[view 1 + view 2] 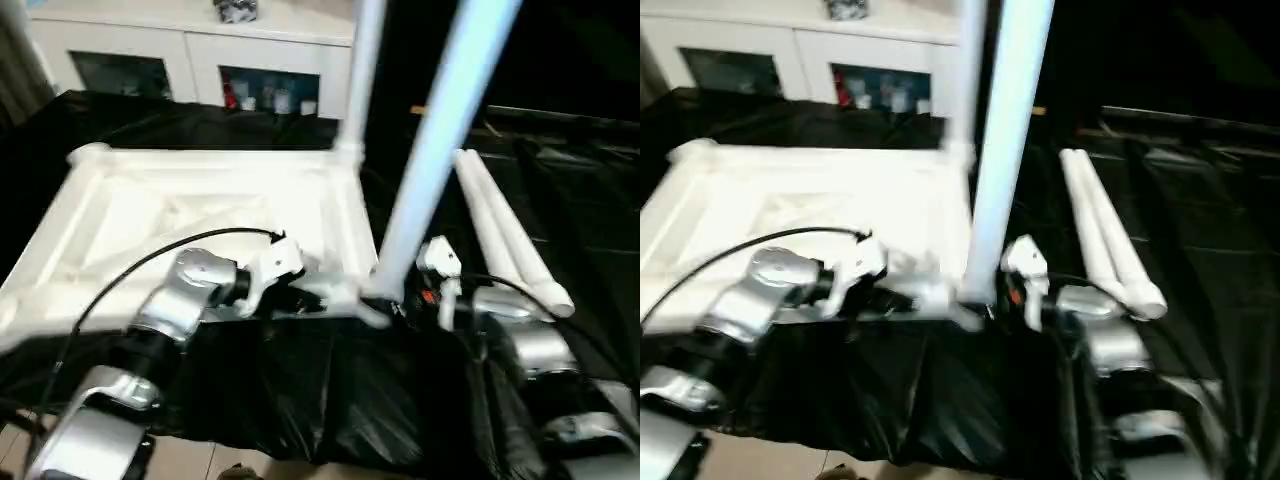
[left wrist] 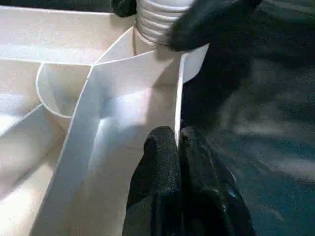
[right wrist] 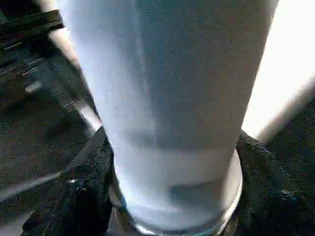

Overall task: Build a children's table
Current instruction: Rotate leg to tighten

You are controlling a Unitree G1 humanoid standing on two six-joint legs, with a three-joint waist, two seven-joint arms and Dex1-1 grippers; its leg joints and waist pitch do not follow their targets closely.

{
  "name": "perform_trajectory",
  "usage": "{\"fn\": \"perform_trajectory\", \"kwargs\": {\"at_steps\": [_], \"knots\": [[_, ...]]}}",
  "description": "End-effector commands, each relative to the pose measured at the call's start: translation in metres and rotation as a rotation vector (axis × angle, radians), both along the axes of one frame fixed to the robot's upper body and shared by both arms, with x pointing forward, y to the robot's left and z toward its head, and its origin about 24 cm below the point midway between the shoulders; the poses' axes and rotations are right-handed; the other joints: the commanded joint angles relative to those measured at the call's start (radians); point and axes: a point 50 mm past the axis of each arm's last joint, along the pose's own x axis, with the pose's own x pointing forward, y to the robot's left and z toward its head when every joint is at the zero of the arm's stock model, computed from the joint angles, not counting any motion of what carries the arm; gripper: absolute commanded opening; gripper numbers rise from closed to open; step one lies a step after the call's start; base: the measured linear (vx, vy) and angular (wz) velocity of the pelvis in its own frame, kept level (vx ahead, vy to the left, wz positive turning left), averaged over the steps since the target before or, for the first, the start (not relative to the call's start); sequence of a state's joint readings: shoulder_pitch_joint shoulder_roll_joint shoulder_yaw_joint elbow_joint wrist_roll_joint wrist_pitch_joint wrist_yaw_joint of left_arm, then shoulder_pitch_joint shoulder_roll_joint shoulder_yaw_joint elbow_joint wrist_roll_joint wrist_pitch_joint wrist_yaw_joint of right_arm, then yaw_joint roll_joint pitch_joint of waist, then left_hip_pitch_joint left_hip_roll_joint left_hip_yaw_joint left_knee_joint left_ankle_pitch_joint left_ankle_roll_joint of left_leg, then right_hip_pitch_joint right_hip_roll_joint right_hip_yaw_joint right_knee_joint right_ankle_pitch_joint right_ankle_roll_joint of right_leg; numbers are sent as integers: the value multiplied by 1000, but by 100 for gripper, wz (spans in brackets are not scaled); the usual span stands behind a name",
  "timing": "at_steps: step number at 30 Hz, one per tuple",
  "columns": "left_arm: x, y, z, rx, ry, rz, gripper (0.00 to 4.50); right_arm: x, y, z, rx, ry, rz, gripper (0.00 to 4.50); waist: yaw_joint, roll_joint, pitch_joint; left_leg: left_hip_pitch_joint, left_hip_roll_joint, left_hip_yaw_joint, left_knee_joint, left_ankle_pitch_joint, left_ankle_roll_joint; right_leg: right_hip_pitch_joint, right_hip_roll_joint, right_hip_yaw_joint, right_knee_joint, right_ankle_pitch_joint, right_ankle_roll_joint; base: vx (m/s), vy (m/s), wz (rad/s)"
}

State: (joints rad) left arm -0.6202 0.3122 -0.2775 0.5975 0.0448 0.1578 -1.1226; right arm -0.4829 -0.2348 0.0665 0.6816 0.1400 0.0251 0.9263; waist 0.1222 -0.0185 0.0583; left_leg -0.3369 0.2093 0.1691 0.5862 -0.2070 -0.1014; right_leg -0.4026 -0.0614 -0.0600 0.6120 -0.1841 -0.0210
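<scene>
Fingers of the right gripper [image 3: 172, 196] seemingly hug an upright leg [image 1: 440, 130] while the left gripper [image 2: 177, 142] pinches the tabletop [image 1: 200, 215] rim.

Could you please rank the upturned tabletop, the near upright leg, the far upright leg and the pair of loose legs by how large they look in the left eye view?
1. Tabletop
2. Near upright leg, nearness to the camera flatters it
3. Pair of loose legs, lying on the black cover
4. Far upright leg

The order of the last two is unsure.

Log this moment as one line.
left tool: shut on tabletop rim | right tool: around near-corner leg | two legs: lying loose
</scene>
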Motion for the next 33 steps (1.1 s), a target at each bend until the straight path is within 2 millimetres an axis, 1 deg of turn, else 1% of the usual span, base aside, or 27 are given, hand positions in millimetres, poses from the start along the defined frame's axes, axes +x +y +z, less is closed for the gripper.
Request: {"fn": "perform_trajectory", "kwargs": {"at_steps": [1,2,3,4,5,6,7,9,10,11,12,13,14,15,17,20,21,22,24,25,26,28,29,30,31,32,33], "knots": [[13,-21,18,-56,-96,86,0,-10,29,-25,-52,82,15,275,-6,-2,-58,-4,20,-4,-78,-178,5,47,-84,46,-88,-370,-158,0,0,0],[13,-21,18,-56,-97,88,0,-10,30,-25,-52,83,10,275,-9,-2,-57,-3,21,-4,-78,-181,6,46,-84,47,-90,-370,-158,0,0,0],[14,-24,18,-55,-107,105,0,-8,33,-27,-54,89,-32,275,-13,-1,-57,-4,20,-3,-78,-187,10,47,-82,47,-90,-365,-159,0,0,0],[15,-35,19,-58,-125,139,0,-1,44,-30,-43,112,-179,274,-17,8,-56,-2,21,-4,-81,-195,3,44,-80,47,-89,-361,-164,0,0,0],[15,-37,19,-60,-129,147,0,0,47,-30,-43,117,-220,274,-21,6,-55,-3,20,-4,-81,-196,-1,45,-80,47,-90,-361,-162,0,0,0],[14,-41,19,-59,-132,149,0,2,52,-30,-38,113,-259,274,-23,8,-57,-1,20,-6,-81,-202,-9,44,-81,47,-89,-364,-163,0,0,0],[14,-42,19,-59,-132,149,0,2,52,-30,-38,112,-262,274,-26,6,-57,-2,18,-6,-81,-208,-7,46,-80,46,-91,-367,-159,0,0,0],[12,-46,18,-60,-133,147,0,3,58,-30,-29,106,-290,274,-30,10,-59,-3,19,-5,-81,-209,-1,45,-80,48,-90,-342,-165,0,0,0],[11,-49,18,-64,-135,139,0,3,64,-28,3,96,-296,329,-31,11,-58,-4,19,-5,-81,-210,0,46,-80,48,-89,-334,-167,0,0,0],[9,-50,17,-65,-132,124,0,4,66,-26,20,90,-285,329,-32,13,-60,-4,19,-5,-81,-210,3,46,-80,48,-88,-318,-172,0,0,0],[9,-50,17,-64,-131,114,0,4,67,-25,30,86,-276,343,-33,13,-60,-5,18,-5,-80,-207,7,48,-78,48,-87,-299,-178,0,0,0],[8,-50,17,-63,-128,109,0,4,68,-24,37,85,-269,353,-34,15,-60,-5,19,-4,-80,-205,9,48,-77,48,-85,-279,-184,0,0,0],[7,-49,16,-62,-127,101,0,5,68,-22,41,81,-261,353,-34,15,-60,-6,19,-4,-81,-206,11,48,-77,48,-85,-276,-185,0,0,0],[7,-48,16,-62,-127,91,0,5,68,-20,35,68,-256,365,-34,15,-60,-4,19,-4,-80,-206,12,49,-77,48,-85,-272,-188,0,0,0],[5,-44,15,-53,-123,66,0,6,64,-16,20,34,-218,390,-34,14,-61,-5,20,-5,-81,-205,14,50,-78,48,-82,-263,-192,0,0,0],[2,-37,15,-58,-104,34,0,5,55,-11,1,-8,-121,390,-34,12,-64,-9,20,-4,-77,-172,25,55,-77,48,-76,-201,-205,0,0,0],[1,-34,16,-67,-91,16,0,2,50,-8,-2,-28,-51,390,-34,12,-67,-12,19,-2,-73,-144,33,57,-76,49,-69,-150,-217,0,0,0],[1,-32,17,-73,-82,5,0,0,47,-7,-4,-40,-4,390,-32,11,-69,-12,19,-2,-71,-131,39,59,-75,48,-66,-122,-225,0,0,0],[-1,-29,19,-87,-82,-39,0,-3,41,-5,-3,-41,68,390,-31,11,-70,-14,19,1,-66,-90,69,59,-74,48,-56,-25,-254,0,0,0],[-2,-26,20,-84,-76,-63,0,-5,36,-3,-4,-40,119,390,-31,11,-72,-13,19,0,-65,-87,79,62,-74,46,-55,-13,-265,0,0,0],[-3,-24,20,-82,-72,-76,0,-7,33,-2,-5,-39,152,390,-30,12,-72,-11,20,2,-64,-86,84,59,-74,46,-55,-9,-270,0,0,0],[-4,-18,20,-65,-59,-114,0,-12,25,1,-18,-31,255,390,-28,15,-70,-12,23,3,-63,-89,93,59,-74,44,-57,-16,-280,0,0,0],[-4,-18,20,-62,-58,-120,0,-13,24,1,-21,-28,272,390,-22,15,-70,-9,26,5,-61,-98,97,57,-73,43,-57,-27,-281,0,0,0],[-5,-14,20,-51,-51,-135,0,-15,19,3,-31,-18,328,390,-21,14,-67,-12,27,4,-63,-106,95,58,-74,42,-58,-48,-279,0,0,0],[-5,-12,20,-41,-46,-149,0,-18,16,5,-40,-11,371,390,-17,13,-67,-11,28,5,-63,-115,91,57,-75,42,-60,-75,-272,0,0,0],[-5,-12,20,-41,-46,-149,0,-18,16,5,-40,-11,371,390,-14,13,-67,-11,28,4,-63,-116,89,58,-76,42,-60,-82,-269,0,0,0],[-6,-7,20,-21,-38,-172,0,-21,11,7,-52,-3,426,390,-11,13,-67,-11,29,3,-63,-117,85,57,-78,42,-61,-97,-265,0,0,0]]}}
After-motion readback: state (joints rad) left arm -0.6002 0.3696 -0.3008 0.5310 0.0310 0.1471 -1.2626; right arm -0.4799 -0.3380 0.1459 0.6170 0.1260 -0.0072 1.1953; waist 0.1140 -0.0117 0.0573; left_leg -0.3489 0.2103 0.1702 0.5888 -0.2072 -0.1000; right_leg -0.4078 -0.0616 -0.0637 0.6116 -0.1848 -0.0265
